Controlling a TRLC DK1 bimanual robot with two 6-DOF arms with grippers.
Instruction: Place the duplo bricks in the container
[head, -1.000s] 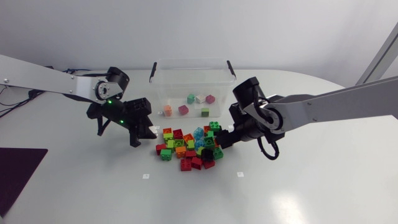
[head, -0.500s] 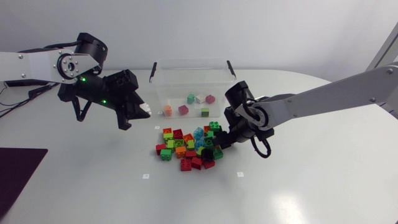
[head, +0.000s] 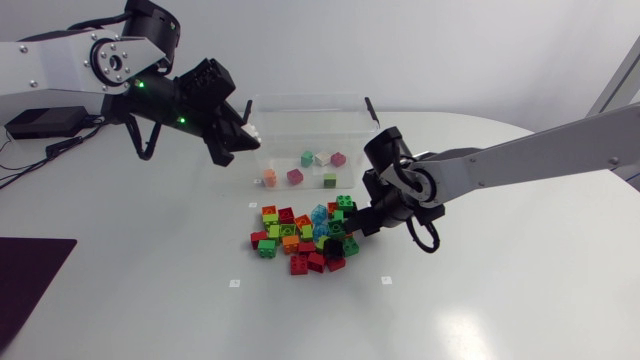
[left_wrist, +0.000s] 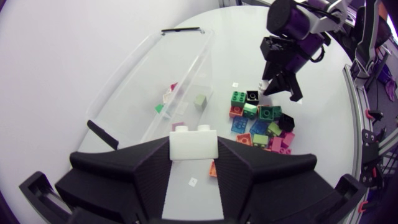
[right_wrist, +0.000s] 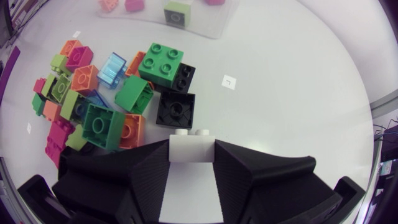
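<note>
Duplo bricks (head: 303, 238) lie heaped beside your right gripper (right_wrist: 192, 152), clamped on a white brick (right_wrist: 191, 144); your left gripper (left_wrist: 193, 148) grips a second white brick (left_wrist: 193, 140), container (left_wrist: 155, 74) just ahead.

left gripper (head: 245, 143) lifted, carried to container (head: 310, 99)

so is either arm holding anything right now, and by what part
Both: the left gripper clamps a white brick by its side faces; the right gripper clamps another white brick likewise.
</note>
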